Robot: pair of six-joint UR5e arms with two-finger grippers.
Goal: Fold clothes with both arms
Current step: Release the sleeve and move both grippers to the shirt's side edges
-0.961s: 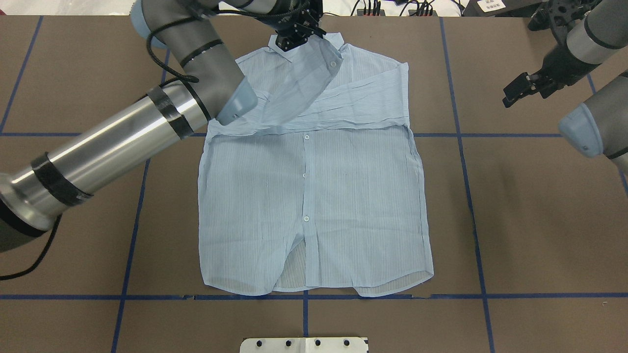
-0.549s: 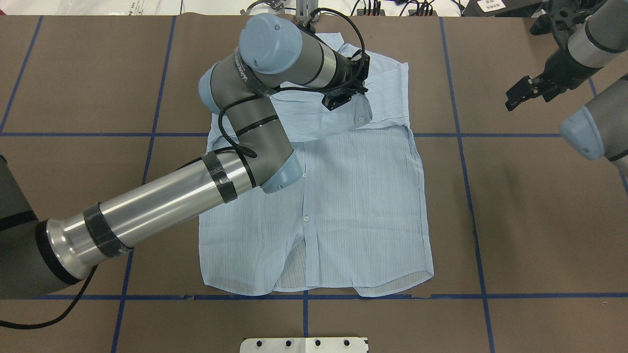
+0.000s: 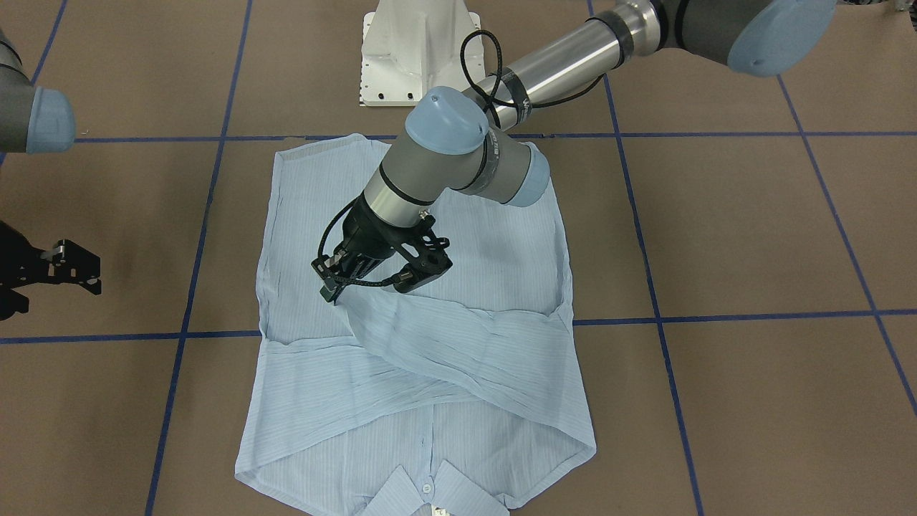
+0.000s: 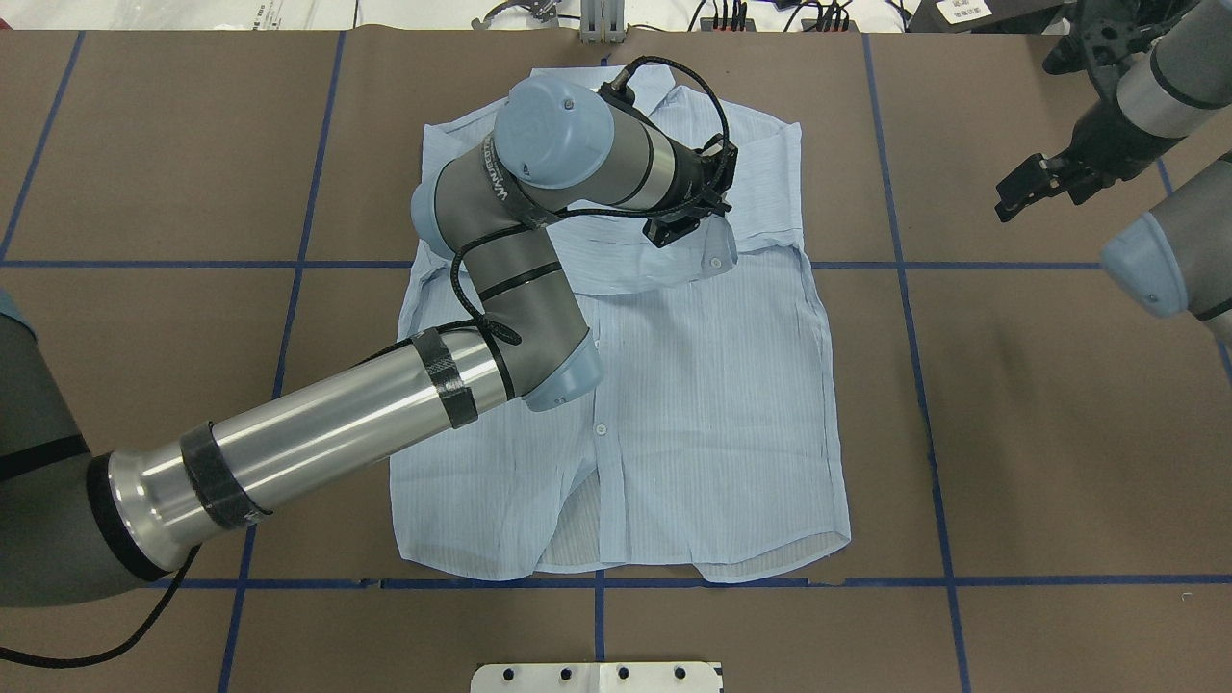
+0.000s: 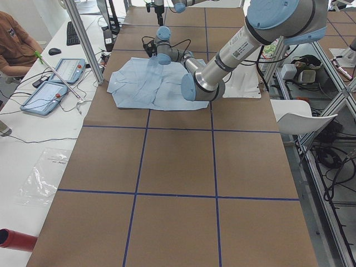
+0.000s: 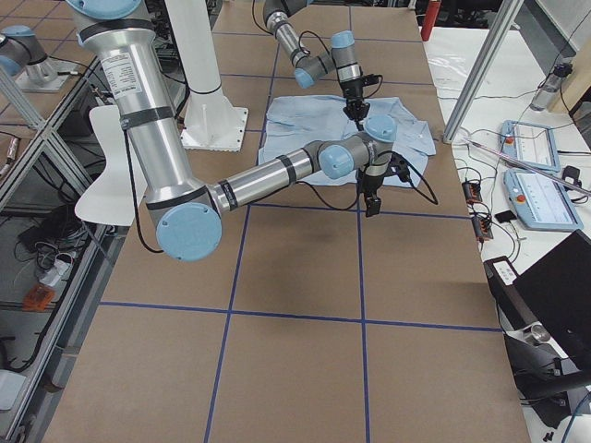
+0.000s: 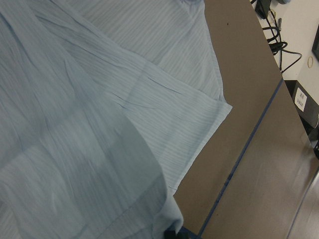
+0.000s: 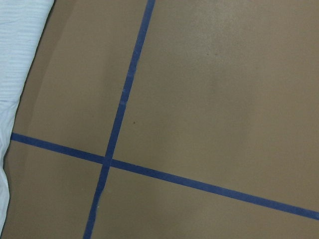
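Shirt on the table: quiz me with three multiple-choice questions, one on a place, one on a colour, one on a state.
1. Where is the right hand? A over the collar; B on the hem; C over bare table beside the shirt.
2. The table's grid lines are: A blue; B red; C yellow.
3. The left hand is: A empty; B pinching a sleeve; C gripping a cable.
Answers: C, it hangs clear of the cloth; A, blue tape crosses the brown top; B, the sleeve's end rises into it.
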